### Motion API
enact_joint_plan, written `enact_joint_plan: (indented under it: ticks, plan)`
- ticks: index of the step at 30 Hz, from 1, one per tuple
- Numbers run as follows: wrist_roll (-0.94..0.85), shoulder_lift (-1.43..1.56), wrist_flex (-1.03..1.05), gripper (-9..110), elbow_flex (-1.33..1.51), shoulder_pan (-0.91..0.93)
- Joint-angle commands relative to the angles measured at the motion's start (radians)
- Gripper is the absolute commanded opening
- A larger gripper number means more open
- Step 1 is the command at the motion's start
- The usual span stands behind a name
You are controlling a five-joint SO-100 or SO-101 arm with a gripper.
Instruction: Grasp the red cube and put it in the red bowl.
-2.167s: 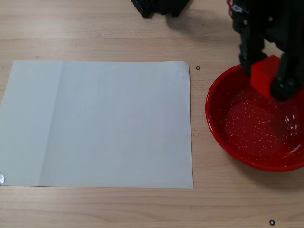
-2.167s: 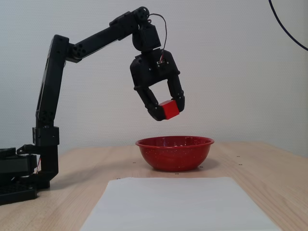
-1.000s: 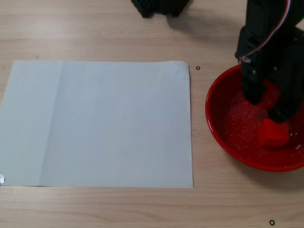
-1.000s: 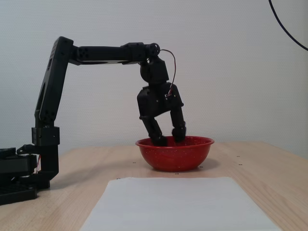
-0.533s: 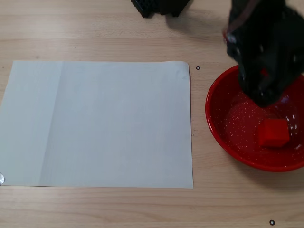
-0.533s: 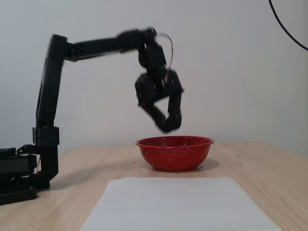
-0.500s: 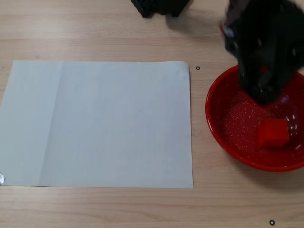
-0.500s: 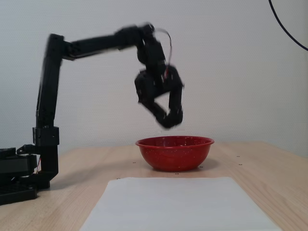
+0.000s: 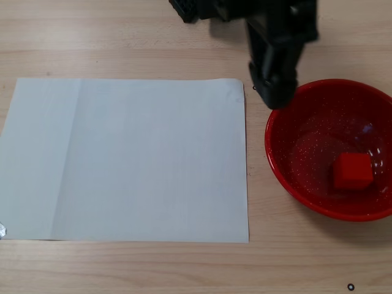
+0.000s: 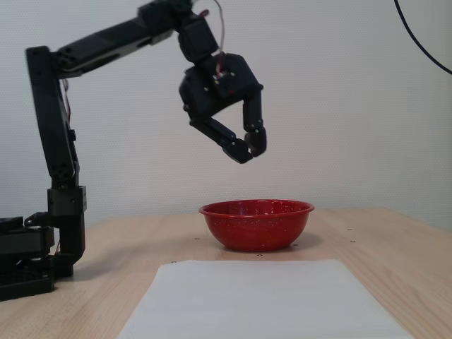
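Note:
The red cube (image 9: 353, 170) lies inside the red bowl (image 9: 309, 131), on its right side in a fixed view seen from above. In a fixed view from the side the bowl (image 10: 256, 226) stands on the wooden table and its wall hides the cube. My gripper (image 10: 248, 150) hangs well above the bowl's left half, fingertips touching, holding nothing. From above, the gripper (image 9: 277, 98) covers the bowl's upper left rim.
A white sheet of paper (image 9: 128, 159) lies on the table left of the bowl, and in front of it in the side view (image 10: 261, 296). The arm's base (image 10: 35, 261) stands at far left. A small black ring (image 9: 350, 286) lies near the table's front edge.

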Motion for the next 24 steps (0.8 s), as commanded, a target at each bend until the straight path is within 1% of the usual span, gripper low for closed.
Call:
enact_joint_plan:
  ticks: [1, 14, 20, 24]
  plan:
    - [0.014, 0.161, -0.028, 0, 0.003, -0.034]
    - [0.054, 0.469, -0.253, 0, 0.431, -0.195]
    - [0.058, 0.598, -0.405, 0, 0.661, -0.225]
    - [0.071, 0.718, -0.554, 0, 0.859, -0.225]
